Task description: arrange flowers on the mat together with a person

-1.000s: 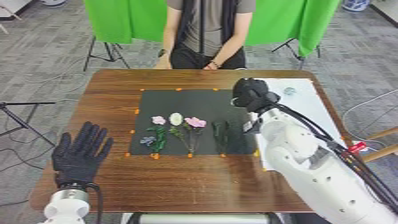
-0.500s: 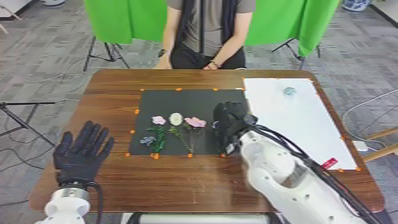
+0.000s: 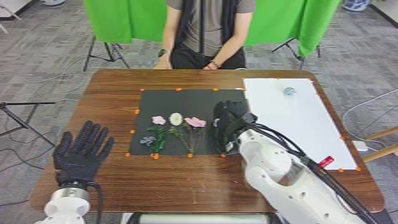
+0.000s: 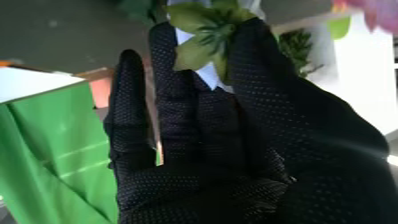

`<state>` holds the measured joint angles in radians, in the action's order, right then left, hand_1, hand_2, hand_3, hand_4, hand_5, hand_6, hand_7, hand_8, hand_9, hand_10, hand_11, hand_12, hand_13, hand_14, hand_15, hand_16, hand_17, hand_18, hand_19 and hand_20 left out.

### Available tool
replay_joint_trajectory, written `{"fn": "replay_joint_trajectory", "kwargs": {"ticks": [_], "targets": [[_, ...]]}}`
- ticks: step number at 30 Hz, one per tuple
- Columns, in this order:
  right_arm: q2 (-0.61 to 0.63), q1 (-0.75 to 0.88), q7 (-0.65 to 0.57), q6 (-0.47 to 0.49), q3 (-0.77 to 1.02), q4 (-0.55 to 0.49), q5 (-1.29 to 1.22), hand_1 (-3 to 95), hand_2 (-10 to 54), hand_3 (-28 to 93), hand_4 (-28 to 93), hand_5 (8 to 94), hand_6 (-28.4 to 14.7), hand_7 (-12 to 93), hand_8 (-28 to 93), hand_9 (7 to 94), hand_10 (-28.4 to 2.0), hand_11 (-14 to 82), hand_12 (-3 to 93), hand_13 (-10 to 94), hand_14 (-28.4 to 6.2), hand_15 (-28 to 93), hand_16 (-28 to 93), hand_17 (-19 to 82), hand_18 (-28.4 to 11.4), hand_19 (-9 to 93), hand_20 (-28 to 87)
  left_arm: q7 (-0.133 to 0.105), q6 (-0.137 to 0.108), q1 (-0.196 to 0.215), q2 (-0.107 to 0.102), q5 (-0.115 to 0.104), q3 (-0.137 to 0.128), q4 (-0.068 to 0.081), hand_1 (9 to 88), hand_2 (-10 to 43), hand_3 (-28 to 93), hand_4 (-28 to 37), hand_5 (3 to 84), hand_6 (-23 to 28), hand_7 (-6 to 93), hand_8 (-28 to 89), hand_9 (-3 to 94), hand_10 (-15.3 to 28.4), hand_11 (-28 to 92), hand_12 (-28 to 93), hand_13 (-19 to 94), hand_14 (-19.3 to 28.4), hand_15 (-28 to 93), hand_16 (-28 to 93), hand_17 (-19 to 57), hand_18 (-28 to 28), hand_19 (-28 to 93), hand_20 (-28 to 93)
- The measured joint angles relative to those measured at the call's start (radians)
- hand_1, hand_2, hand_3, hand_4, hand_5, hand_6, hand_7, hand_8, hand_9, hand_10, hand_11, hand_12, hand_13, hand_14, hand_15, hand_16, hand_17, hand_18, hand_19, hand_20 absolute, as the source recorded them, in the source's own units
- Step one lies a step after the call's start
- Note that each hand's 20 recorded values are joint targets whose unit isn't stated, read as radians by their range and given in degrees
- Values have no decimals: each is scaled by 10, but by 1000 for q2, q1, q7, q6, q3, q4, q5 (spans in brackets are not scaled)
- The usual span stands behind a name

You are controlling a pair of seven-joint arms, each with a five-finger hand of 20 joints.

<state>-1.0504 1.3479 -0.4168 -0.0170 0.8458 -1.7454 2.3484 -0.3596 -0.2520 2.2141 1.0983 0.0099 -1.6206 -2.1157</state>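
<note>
A green-leaved sprig (image 4: 206,40) with a white part by it sits in the right hand (image 3: 233,122), its thumb and fingers clamped on it from either side. In the head view that hand is over the right part of the dark mat (image 3: 169,102), just beside the larger pink flower (image 3: 195,122). To that flower's left on the mat lie the white flower (image 3: 176,119), then the smaller pink flower (image 3: 159,120), with green leaves (image 3: 159,137) below them and a blue-grey flower (image 3: 148,141) at the lower left. Orange marks (image 3: 155,156) dot the mat's border. The left hand (image 3: 78,161) is apart from the mat, at the left side of the brown table (image 3: 133,187), its fingers straight and spread. On the right lies a white sheet (image 3: 298,127), with a small pale object (image 3: 290,91) on its far part and the right arm's red tag (image 3: 327,161) near its lower right corner.
</note>
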Motion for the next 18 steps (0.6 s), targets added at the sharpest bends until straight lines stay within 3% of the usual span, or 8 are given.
{"fn": "replay_joint_trajectory", "kwargs": {"ticks": [5,9,18], "targets": [[-3,2,-6,20,4,6,5,549,-95,739,-283,595,8,266,-100,626,-112,191,192,536,-89,408,297,210,-195,675,236,-2,-1,0,0,-9,-1,0,239,172,743,-283,475,82,128,-106,403,131,177,54,295,140,252,-71,-66,148,385,87],[-3,6,-13,14,9,5,2,531,-95,753,-283,582,3,251,-163,600,-119,186,174,522,-98,435,270,211,-199,716,257,-8,-1,1,0,-14,-2,0,235,157,751,-283,475,82,128,-106,402,131,177,54,295,140,250,-70,-66,149,385,87],[-1,18,-25,13,24,-23,-15,487,-95,788,-283,565,-9,235,-158,582,-132,171,165,507,-115,477,196,207,-203,721,262,-21,1,1,0,-33,-1,1,231,148,754,-283,474,82,126,-105,400,131,176,54,294,141,248,-69,-65,148,379,87]]}}
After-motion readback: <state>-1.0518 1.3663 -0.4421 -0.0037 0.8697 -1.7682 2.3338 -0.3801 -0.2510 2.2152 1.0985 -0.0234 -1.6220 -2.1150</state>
